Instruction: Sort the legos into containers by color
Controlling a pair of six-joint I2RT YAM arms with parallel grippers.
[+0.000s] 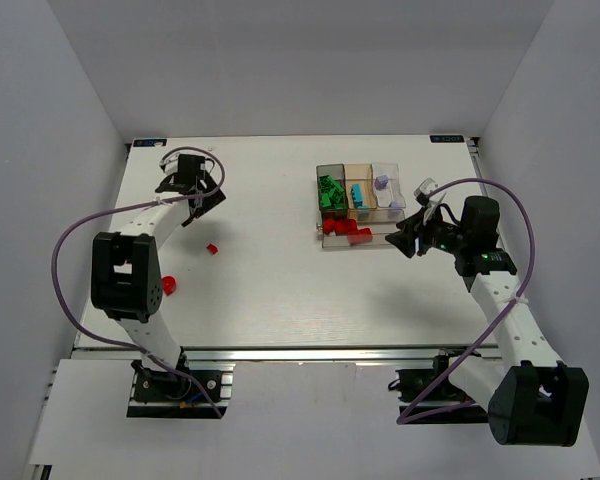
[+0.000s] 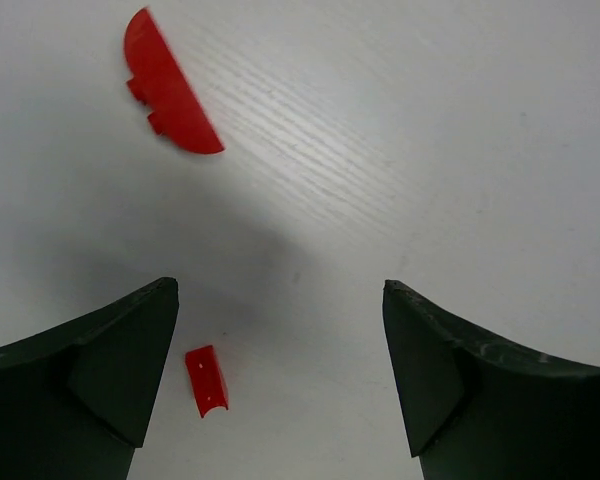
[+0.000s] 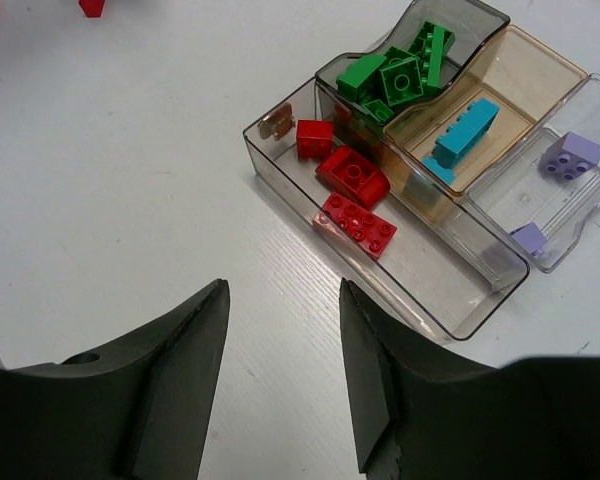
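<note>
The left tool (image 2: 280, 292) hangs low over the white tabletop (image 2: 480, 120) with its fingers spread wide and nothing between them. A small red curved plastic piece (image 2: 207, 379) lies on the tabletop just beside one finger. A larger red half-round plastic piece (image 2: 165, 85) lies farther out.

The right tool (image 3: 282, 290) is partly spread and also empty, over bare tabletop near the transparent plastic tray (image 3: 435, 270). The tray's long clear compartment is the closest to it and holds three red studded bricks (image 3: 352, 178). Behind that, the smoky dark compartment holds a heap of green studded bricks (image 3: 400, 70). The tan one holds a cyan studded brick (image 3: 467, 130), and the clear one two lilac studded pieces (image 3: 570, 155).
</note>
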